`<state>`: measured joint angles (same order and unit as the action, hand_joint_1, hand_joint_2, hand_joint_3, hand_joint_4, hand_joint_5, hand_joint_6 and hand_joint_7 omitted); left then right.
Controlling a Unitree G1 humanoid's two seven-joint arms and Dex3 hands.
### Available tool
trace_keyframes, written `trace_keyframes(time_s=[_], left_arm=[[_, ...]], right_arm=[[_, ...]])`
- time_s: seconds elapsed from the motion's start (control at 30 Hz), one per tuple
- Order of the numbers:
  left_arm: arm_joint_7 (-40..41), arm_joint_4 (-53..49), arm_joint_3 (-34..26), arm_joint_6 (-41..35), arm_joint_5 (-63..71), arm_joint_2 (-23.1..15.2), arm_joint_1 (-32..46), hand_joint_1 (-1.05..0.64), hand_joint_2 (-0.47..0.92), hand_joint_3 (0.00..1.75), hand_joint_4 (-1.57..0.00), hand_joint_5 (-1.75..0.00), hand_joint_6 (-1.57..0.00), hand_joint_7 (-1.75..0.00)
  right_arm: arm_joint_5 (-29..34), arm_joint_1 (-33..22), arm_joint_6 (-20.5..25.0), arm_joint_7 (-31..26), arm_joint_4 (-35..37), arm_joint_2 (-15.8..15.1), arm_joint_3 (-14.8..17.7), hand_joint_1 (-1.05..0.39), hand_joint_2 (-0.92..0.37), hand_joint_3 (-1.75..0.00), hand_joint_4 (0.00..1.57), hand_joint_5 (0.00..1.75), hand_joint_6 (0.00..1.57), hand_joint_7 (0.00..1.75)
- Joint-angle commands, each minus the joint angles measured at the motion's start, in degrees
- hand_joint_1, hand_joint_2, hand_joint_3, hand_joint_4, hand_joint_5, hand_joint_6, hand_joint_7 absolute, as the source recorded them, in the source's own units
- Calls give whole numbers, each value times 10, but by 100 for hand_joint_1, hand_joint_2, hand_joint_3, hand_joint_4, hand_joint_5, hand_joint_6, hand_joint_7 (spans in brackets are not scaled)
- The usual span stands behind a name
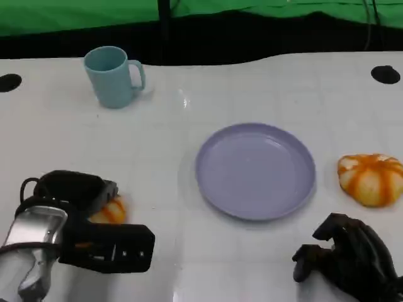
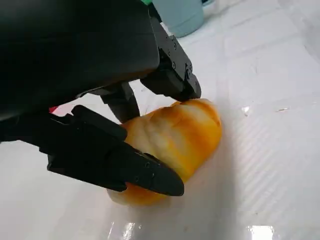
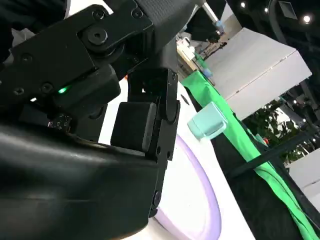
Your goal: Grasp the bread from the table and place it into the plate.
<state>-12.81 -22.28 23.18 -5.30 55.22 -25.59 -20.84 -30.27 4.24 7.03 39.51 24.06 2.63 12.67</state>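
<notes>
1. Left hand point(image 1: 94, 217) sits low over the table point(image 1: 189, 157) near its front-left corner; its fingers point(image 2: 172, 82) close around a bread roll point(image 2: 172, 140), touching it on opposite sides. The roll rests on the table surface.
2. From the head view that bread point(image 1: 108, 212) shows as an orange-white patch just beside the black hand shell.
3. Second bread point(image 1: 371, 179), orange-striped, lies near the right edge, well apart from the left hand.
4. Purple plate point(image 1: 255, 170) sits mid-table between the two breads, nothing in it.
5. Right hand point(image 1: 349, 255) rests near the front-right corner, fingers curled inward, holding nothing.
6. Light-blue mug point(image 1: 113, 75) stands upright near the back-left edge.
</notes>
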Motion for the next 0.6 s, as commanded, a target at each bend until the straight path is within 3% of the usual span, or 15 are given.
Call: trace_keyframes(time_s=[0.03, 0.17, 0.2, 0.23, 0.27, 0.33, 0.37, 0.4, 0.5, 0.6], left_arm=[[31, -46, 11, 10, -19, -3, 11, -36, 92, 35, -58, -159, -92, -3], [119, -74, 4, 27, -35, 7, 12, -32, 91, 40, -57, -161, -92, -1], [143, -84, 2, 34, -40, 9, 12, -30, 86, 47, -58, -169, -92, -36], [159, -91, 2, 40, -45, 11, 12, -29, 82, 54, -58, -172, -79, -76], [170, -97, 3, 43, -49, 11, 10, -28, 80, 58, -59, -173, -71, -98], [221, -113, 3, 71, -56, 11, 11, -27, 74, 66, -64, -174, -64, -124], [251, -124, 2, 88, -60, 11, 10, -27, 72, 68, -66, -174, -63, -129], [283, -137, -2, 107, -68, 12, 10, -25, 65, 84, -67, -175, -54, -151], [327, -163, -2, 136, -80, 12, 5, -24, 56, 107, -68, -175, -44, -172], [392, -191, -12, 178, -99, 19, 1, -25, 56, 113, -70, -175, -44, -171]], right_arm=[[-4, -2, 0, 1, -5, -9, 4, -102, -73, -1, 157, 70, 157, 34], [-6, 0, 0, 2, -3, -8, 5, -101, -72, 0, 157, 69, 157, 33], [-5, 0, -2, 2, -3, -8, 5, -101, -73, 0, 157, 69, 157, 34], [-3, 0, -4, 2, -3, -8, 5, -101, -73, -1, 157, 70, 157, 34], [-2, 0, -6, 2, -3, -8, 4, -101, -73, -1, 157, 70, 157, 34], [-6, 0, 0, 1, -3, -8, 6, -101, -73, 0, 157, 70, 157, 35], [-5, 1, -1, 2, -2, -9, 6, -101, -73, 0, 157, 70, 157, 35], [-4, 1, -1, 0, -3, -9, 6, -101, -73, 0, 157, 70, 157, 35], [-2, 1, -3, -3, -3, -8, 7, -102, -73, 0, 157, 71, 157, 35], [1, 0, -7, 2, -1, -10, 6, -102, -74, -1, 157, 71, 157, 33]])
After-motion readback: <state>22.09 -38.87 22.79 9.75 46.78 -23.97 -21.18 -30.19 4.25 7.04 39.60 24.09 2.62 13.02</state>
